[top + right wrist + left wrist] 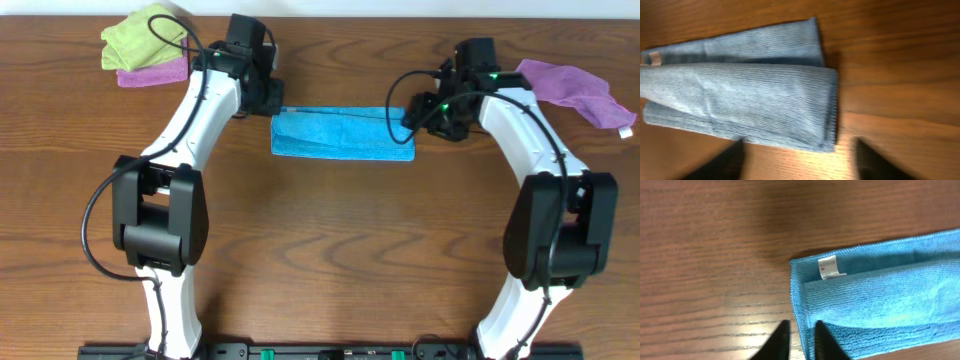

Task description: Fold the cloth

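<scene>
The sky-blue cloth (343, 134) lies flat on the wooden table as a long folded strip between the two arms. In the left wrist view the cloth (880, 295) shows its left end, with a white label (829, 269) on it. My left gripper (272, 100) (802, 340) hovers at that end, jaws nearly together and holding nothing; the cloth's edge shows through the narrow slit between them. My right gripper (418, 120) (799, 160) is open at the right end, its fingers wide apart on either side of the cloth's (740, 105) near corner, not touching it.
A lime-green cloth (145, 38) lies on a purple cloth (155, 72) at the back left. Another purple cloth (575, 88) lies at the back right, beside the right arm.
</scene>
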Robot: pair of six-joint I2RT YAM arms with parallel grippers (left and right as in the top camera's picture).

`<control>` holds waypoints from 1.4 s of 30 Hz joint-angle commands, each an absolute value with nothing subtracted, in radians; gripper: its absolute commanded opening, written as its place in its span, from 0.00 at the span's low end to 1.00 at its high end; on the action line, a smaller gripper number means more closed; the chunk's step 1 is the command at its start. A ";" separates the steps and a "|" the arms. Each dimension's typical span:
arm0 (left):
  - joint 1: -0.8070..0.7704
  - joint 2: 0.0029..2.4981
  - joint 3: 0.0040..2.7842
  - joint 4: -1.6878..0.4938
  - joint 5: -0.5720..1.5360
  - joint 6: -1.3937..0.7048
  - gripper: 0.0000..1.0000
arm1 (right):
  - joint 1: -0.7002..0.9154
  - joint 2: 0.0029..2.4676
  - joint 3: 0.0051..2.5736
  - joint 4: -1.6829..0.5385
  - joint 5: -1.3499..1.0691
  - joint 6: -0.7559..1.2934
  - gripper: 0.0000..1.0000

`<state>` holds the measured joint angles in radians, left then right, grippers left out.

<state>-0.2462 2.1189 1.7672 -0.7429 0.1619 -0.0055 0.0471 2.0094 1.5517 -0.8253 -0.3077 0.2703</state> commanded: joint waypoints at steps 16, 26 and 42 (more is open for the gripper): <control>-0.399 2.197 1.739 -0.696 -0.084 0.085 0.06 | -0.097 2.007 1.583 -0.971 -0.262 0.166 0.66; -0.400 2.278 1.739 -0.706 -0.033 0.042 0.06 | -0.097 2.007 1.583 -0.953 -0.265 0.167 0.79; -0.400 2.322 1.739 -0.699 -0.033 0.037 0.06 | -0.097 2.070 1.572 -0.860 -0.522 0.133 0.96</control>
